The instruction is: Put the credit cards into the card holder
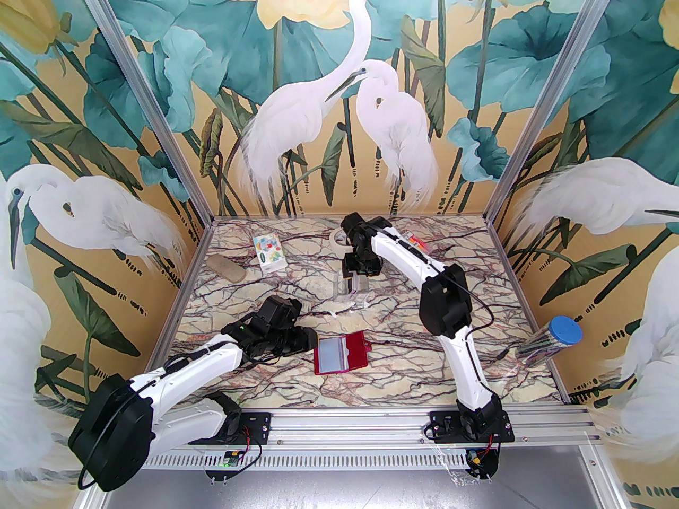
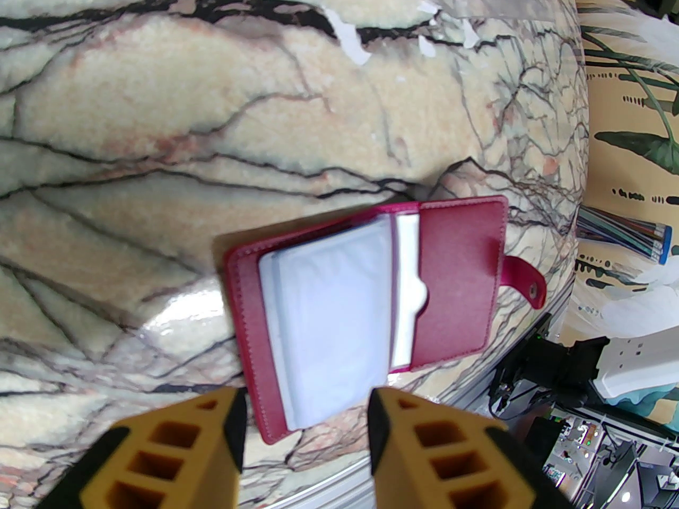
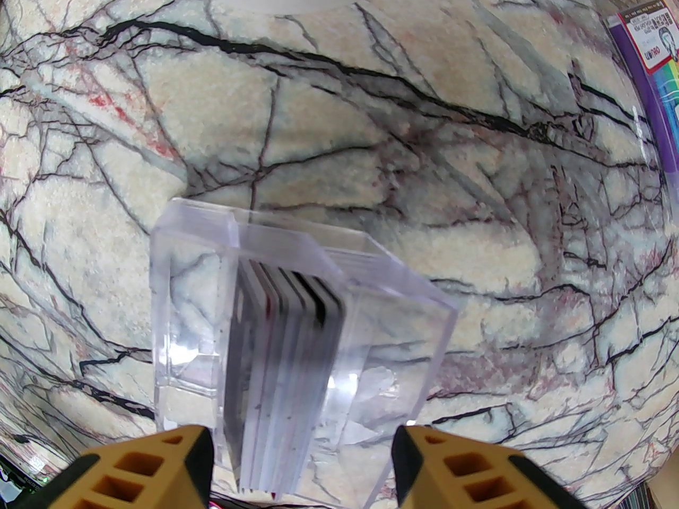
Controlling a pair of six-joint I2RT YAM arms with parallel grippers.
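The dark red card holder [image 1: 341, 352] lies open on the marble table, its pale inner sleeves facing up and its snap tab to the right. In the left wrist view the card holder [image 2: 371, 305] sits just beyond my left gripper [image 2: 307, 411], which is open and empty. My left gripper [image 1: 308, 339] rests at the holder's left edge. Several credit cards [image 3: 286, 369] stand on edge in a clear plastic box [image 3: 185, 305]. My right gripper [image 3: 302, 443] hangs open over the box, one finger on each side. From above, the right gripper [image 1: 354, 282] sits right over the clear box [image 1: 354, 296].
A white tape roll [image 1: 338, 239] lies behind the box, and a rainbow-striped packet [image 3: 663, 88] sits to its right. A colourful packet [image 1: 270, 255] and a beige stone-like lump [image 1: 228, 269] lie at the back left. A blue-lidded tube [image 1: 551, 340] lies at the right edge.
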